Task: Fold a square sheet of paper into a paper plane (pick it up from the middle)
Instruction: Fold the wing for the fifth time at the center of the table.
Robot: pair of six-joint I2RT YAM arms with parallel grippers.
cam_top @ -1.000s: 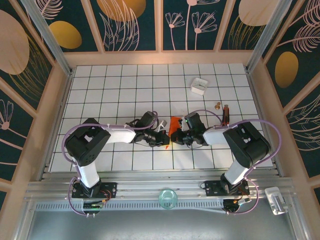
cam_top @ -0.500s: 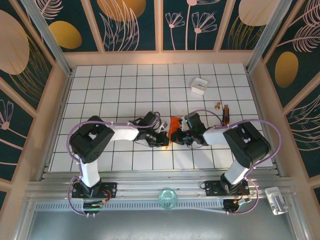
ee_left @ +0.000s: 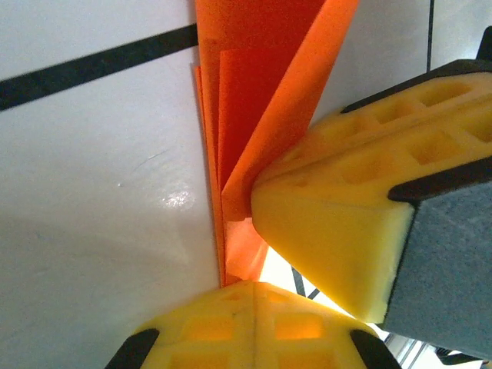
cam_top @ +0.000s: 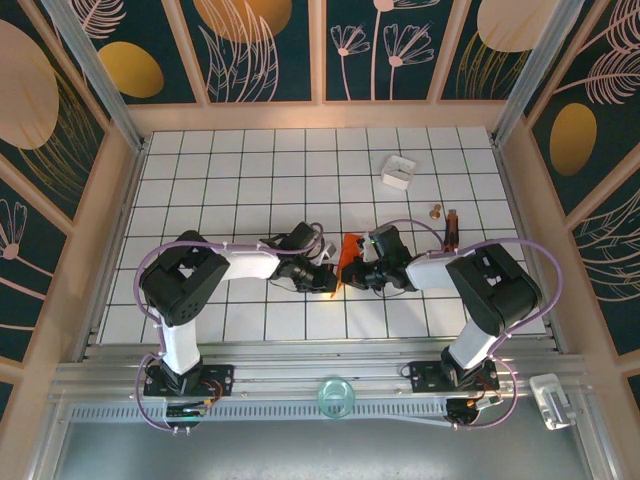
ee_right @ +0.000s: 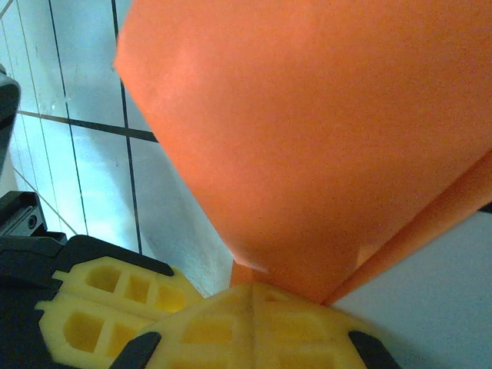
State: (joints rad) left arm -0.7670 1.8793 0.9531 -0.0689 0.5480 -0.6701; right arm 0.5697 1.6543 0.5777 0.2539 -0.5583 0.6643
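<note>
left pincer (ee_left: 254, 301): closed on orange paper (ee_left: 257, 92) | right pincer (ee_right: 250, 301): same

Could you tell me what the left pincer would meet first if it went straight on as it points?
The folded orange paper it is shut on stretches straight ahead of the left pincer; the right pincer sits just beside that line, probably next, though depth is unclear.
</note>
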